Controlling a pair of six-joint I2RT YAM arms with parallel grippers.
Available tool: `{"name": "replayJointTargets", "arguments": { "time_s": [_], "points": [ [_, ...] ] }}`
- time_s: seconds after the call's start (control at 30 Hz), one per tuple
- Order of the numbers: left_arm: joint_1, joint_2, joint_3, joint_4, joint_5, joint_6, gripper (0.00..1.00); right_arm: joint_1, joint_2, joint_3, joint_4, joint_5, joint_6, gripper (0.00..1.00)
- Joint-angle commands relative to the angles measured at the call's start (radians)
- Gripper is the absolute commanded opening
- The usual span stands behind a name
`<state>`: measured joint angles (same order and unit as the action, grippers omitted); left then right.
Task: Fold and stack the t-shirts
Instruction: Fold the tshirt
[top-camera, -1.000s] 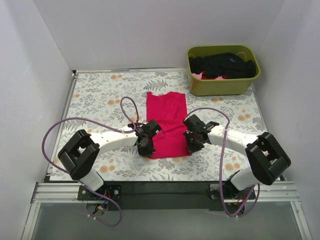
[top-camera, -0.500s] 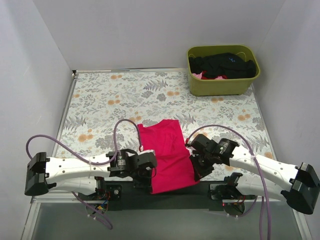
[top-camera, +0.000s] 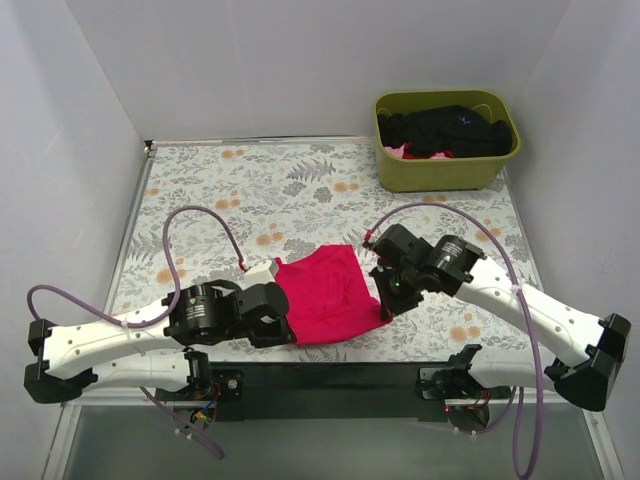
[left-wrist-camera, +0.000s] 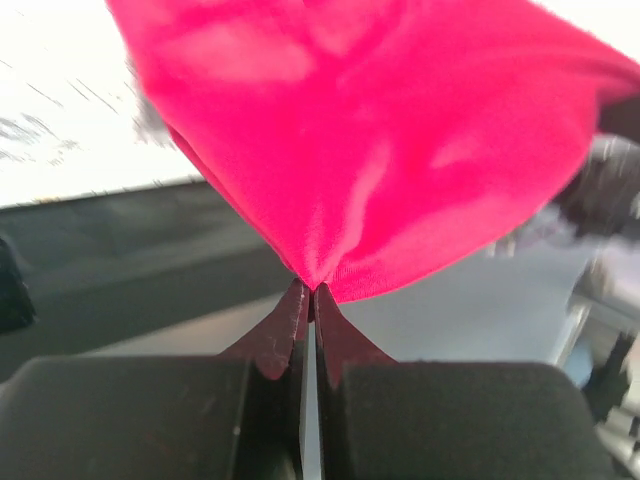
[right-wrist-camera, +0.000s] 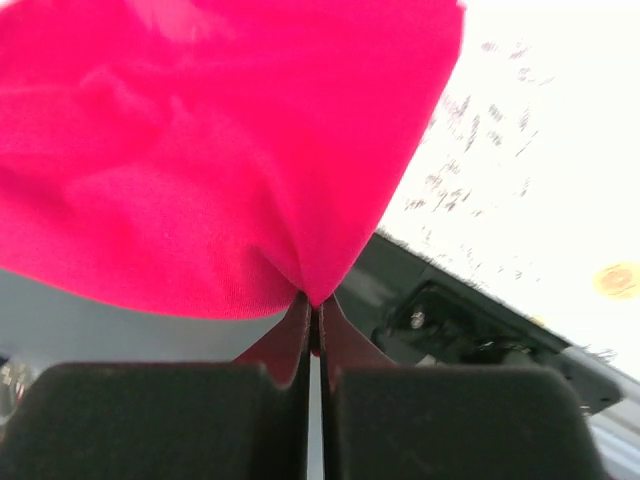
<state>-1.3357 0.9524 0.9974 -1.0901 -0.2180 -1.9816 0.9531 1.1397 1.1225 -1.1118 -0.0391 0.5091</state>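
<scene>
My left end effector (left-wrist-camera: 308, 292) and right end effector (right-wrist-camera: 312, 300) each clenched a corner of the plain crimson-red cloth t-shirt (top-camera: 325, 298), lower centre of the top view, at the near edge of the floral-print table (top-camera: 200, 190). I judged it best to move both in step, hem taut, then lay it flat. Left wrist view was blurred; shirt's underside hidden.

The t-shirt (top-camera: 325, 295) spans the near-centre tabletop (top-camera: 220, 190) between the left gripper (top-camera: 274, 322) on its left corner and the right gripper (top-camera: 386, 303) on its right corner — the bin (top-camera: 440, 176), holding other t-shirts (top-camera: 445, 130), stands far-right behind.
</scene>
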Motion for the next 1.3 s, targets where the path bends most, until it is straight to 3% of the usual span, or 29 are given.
{"name": "replayJointTargets", "arguments": {
  "time_s": [0.0, 0.17, 0.53, 0.9, 1.27],
  "points": [
    [0.076, -0.006, 0.024, -0.047, -0.129, -0.183, 0.00, -0.043, 0.070, 0.123, -0.042, 0.084, -0.090, 0.01],
    [0.203, 0.054, 0.023, 0.008, -0.136, -0.088, 0.00, -0.125, 0.187, 0.279, -0.037, 0.084, -0.202, 0.01],
    [0.437, 0.187, -0.002, 0.220, -0.118, 0.122, 0.00, -0.214, 0.397, 0.419, 0.012, 0.087, -0.336, 0.01],
    [0.612, 0.207, -0.112, 0.355, -0.110, 0.174, 0.00, -0.261, 0.614, 0.640, 0.041, 0.064, -0.434, 0.01],
    [0.695, 0.290, -0.209, 0.461, -0.095, 0.158, 0.00, -0.278, 0.793, 0.646, 0.202, 0.010, -0.504, 0.01]
  ]
}}
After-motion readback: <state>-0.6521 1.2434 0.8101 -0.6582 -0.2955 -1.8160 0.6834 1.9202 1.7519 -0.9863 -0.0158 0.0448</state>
